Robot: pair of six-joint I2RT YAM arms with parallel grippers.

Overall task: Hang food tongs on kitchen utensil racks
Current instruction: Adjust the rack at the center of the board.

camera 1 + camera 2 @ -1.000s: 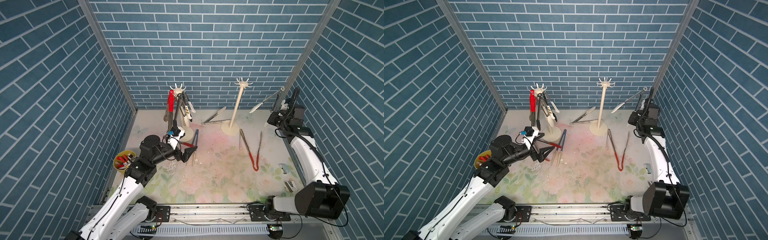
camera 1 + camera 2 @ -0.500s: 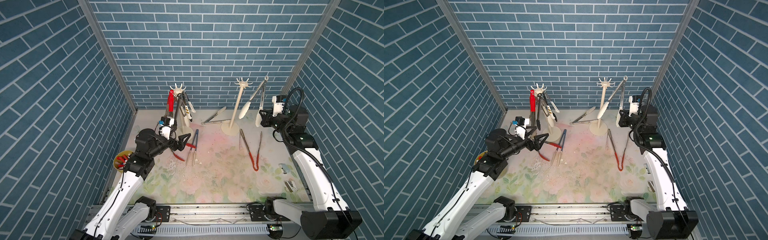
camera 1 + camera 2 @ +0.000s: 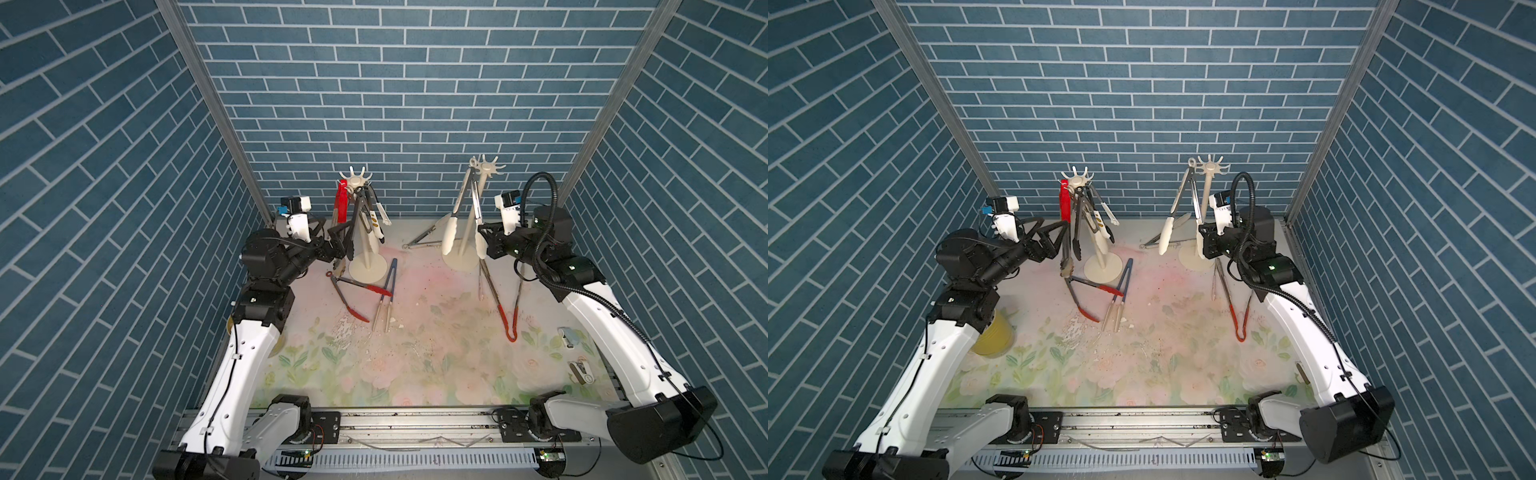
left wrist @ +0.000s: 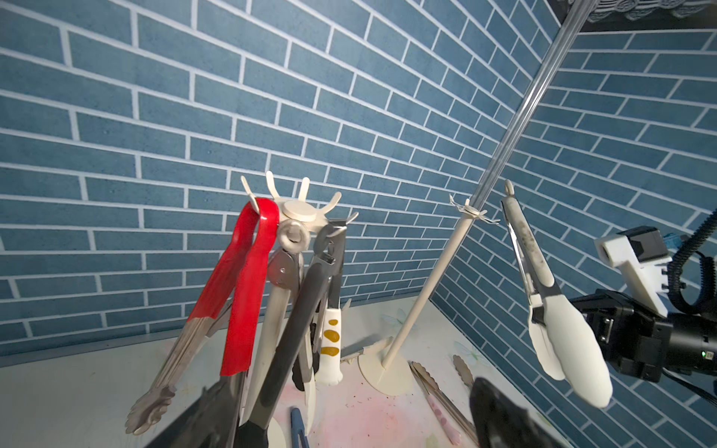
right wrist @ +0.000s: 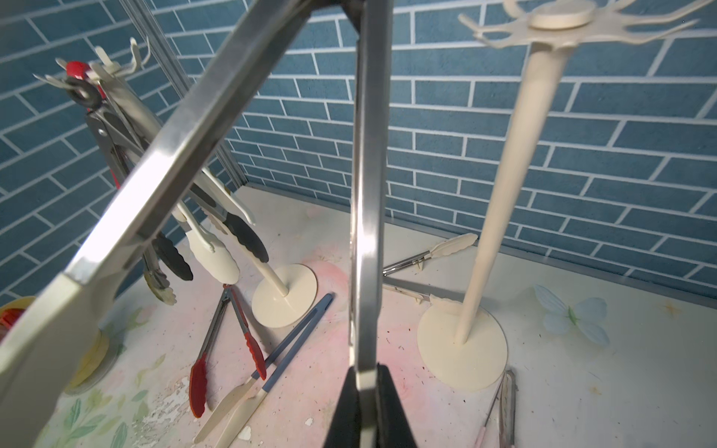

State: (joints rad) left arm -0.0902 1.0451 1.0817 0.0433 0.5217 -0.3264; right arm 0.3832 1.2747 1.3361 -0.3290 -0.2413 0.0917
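My right gripper is shut on one arm of white-tipped food tongs, holding them upright with the tips down. Their hinge end stands level with the hooks of the right rack, just left of them; I cannot tell whether it touches. The left rack carries several hanging tongs, among them red tongs. My left gripper is open and holds nothing, close beside those hanging tongs. Red-tipped tongs and blue-handled tongs lie crossed by the left rack's base.
More tongs lie on the floral mat: a red-handled pair right of centre and a metal pair at the back. A yellow cup stands under my left arm. Small clips lie near the right edge.
My right arm swung the white-tipped tongs from near the right wall to upright beside the right rack's top. My left gripper rose from the tongs on the mat and drew back toward the left rack.
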